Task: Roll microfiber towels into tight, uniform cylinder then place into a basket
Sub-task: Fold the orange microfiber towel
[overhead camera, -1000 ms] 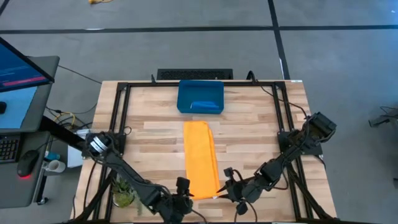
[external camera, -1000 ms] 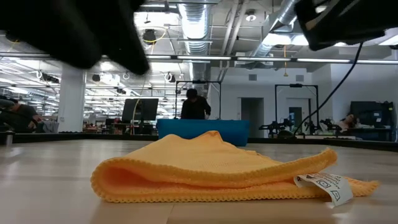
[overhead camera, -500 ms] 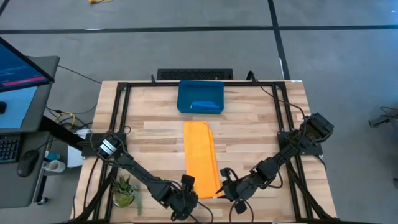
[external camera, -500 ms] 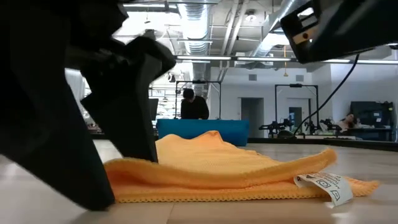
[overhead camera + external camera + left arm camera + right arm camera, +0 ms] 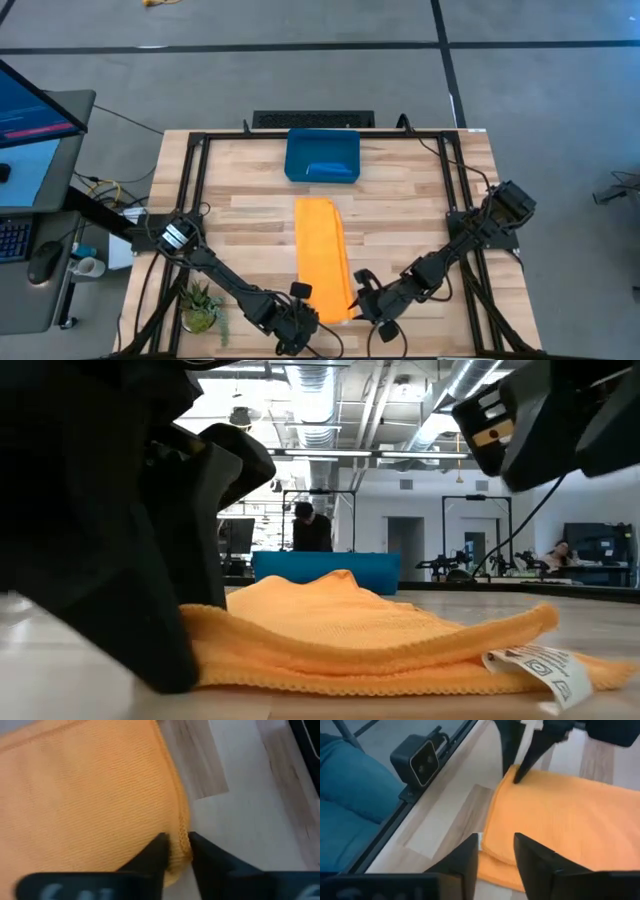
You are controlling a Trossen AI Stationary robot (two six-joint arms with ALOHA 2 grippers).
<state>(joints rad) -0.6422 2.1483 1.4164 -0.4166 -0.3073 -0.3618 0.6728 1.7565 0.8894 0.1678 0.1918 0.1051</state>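
Pale butcher-block wooden table (image 5: pixel 250 215) with a black frame along its edges; grey floor all round, open hall behind in the low view. The dark blue rectangular plastic basket (image 5: pixel 322 155) sits at the far middle of the table, something blue lying in it. A bare strip of wood separates it from the yellow-orange microfiber towel (image 5: pixel 322 255), folded into a long narrow band running from mid-table toward the near edge. Wide clear wood on both sides of the band.

My left gripper (image 5: pixel 175 851) is at the towel's near left corner, fingers pinched on the hemmed edge; a fold of cloth stands between the fingertips. In the low view the corner lies on the table under that grip.

My right gripper (image 5: pixel 495 851) is at the near right corner, fingers apart, held in the air above the layered towel edge. A white care label (image 5: pixel 545 670) lies at that corner. Both grippers work close to the near edge, just beside each other.
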